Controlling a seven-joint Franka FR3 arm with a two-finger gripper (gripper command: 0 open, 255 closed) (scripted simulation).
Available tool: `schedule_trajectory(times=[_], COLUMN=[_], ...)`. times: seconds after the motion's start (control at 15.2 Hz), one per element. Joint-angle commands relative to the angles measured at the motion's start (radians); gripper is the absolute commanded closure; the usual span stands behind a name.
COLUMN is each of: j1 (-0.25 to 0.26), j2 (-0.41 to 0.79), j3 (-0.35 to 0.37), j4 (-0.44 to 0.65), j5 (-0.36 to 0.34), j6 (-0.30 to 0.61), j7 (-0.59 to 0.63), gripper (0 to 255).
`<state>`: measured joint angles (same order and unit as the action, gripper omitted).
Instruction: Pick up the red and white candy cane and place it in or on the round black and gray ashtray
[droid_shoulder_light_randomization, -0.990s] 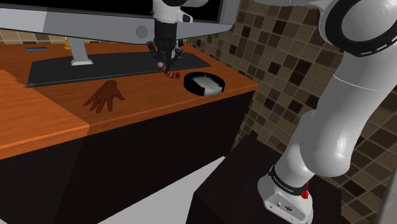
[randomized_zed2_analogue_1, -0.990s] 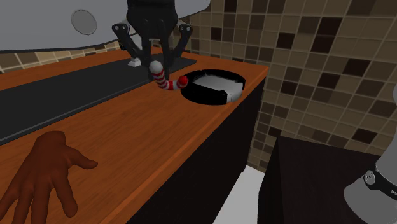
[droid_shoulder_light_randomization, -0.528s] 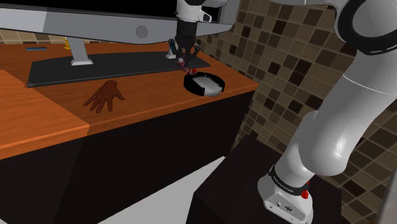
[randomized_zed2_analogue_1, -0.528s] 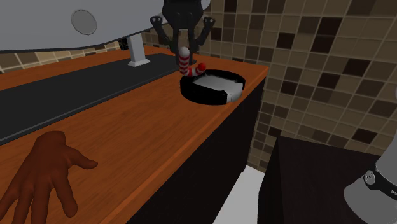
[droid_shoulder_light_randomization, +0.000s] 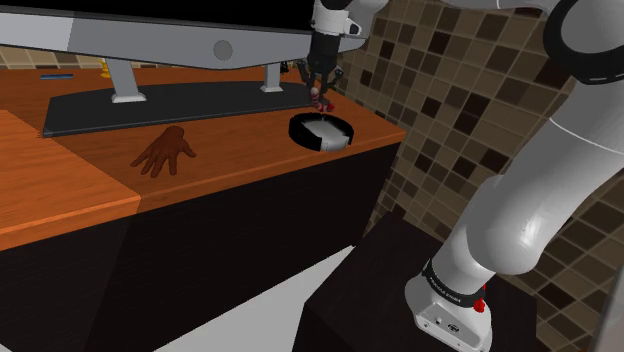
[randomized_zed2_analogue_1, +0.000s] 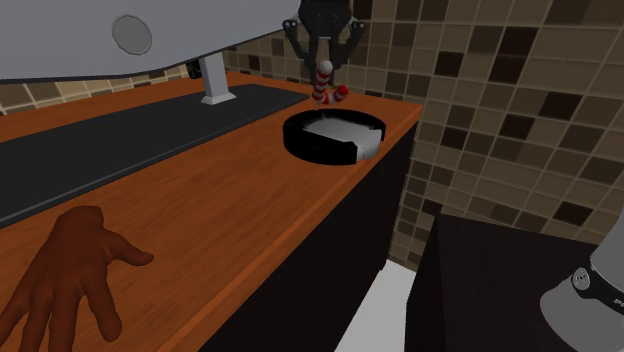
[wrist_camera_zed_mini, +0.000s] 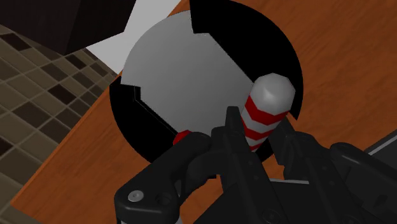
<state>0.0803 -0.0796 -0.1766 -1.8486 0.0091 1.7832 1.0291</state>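
A red and white striped candy cane (randomized_zed2_analogue_1: 326, 91) (wrist_camera_zed_mini: 262, 116) (droid_shoulder_light_randomization: 319, 97) hangs in the air, clasped by my black gripper (randomized_zed2_analogue_1: 322, 62) (droid_shoulder_light_randomization: 320, 83) (wrist_camera_zed_mini: 254, 137), which is shut on it. The round black ashtray (randomized_zed2_analogue_1: 334, 137) (droid_shoulder_light_randomization: 322, 132) (wrist_camera_zed_mini: 137, 130) with a grey inside sits near the corner of the wooden counter (randomized_zed2_analogue_1: 230, 190). In the second exterior view the cane hovers above the ashtray's far rim. In the wrist view the cane's grey-tipped end hangs over the ashtray's rim, beside the grey inside.
A brown hand model (droid_shoulder_light_randomization: 166, 152) (randomized_zed2_analogue_1: 65, 275) lies on the counter. A monitor on a stand (droid_shoulder_light_randomization: 123, 94) rests on a dark mat (droid_shoulder_light_randomization: 170, 106). A tiled wall (randomized_zed2_analogue_1: 480, 90) rises past the counter's end, and my dark stand (droid_shoulder_light_randomization: 400, 270) is below.
The gripper has carried the candy cane up off the counter and across toward the ashtray, from beside the monitor's stand to above the ashtray's far rim.
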Motion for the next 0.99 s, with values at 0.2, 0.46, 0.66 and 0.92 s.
schedule_trajectory(times=[0.2, 0.46, 0.66, 0.92], j1=[-0.005, -0.006, -0.006, -0.006], j2=[-0.002, 0.003, 0.009, 0.020], j3=[-0.007, -0.007, -0.008, -0.008], j4=[-0.067, -0.115, -0.149, -0.189], j5=[0.000, 0.001, 0.002, 0.004], j6=[0.065, 0.118, 0.157, 0.208], j7=[-0.014, -0.016, -0.018, -0.020], gripper=[255, 255, 255, 255])
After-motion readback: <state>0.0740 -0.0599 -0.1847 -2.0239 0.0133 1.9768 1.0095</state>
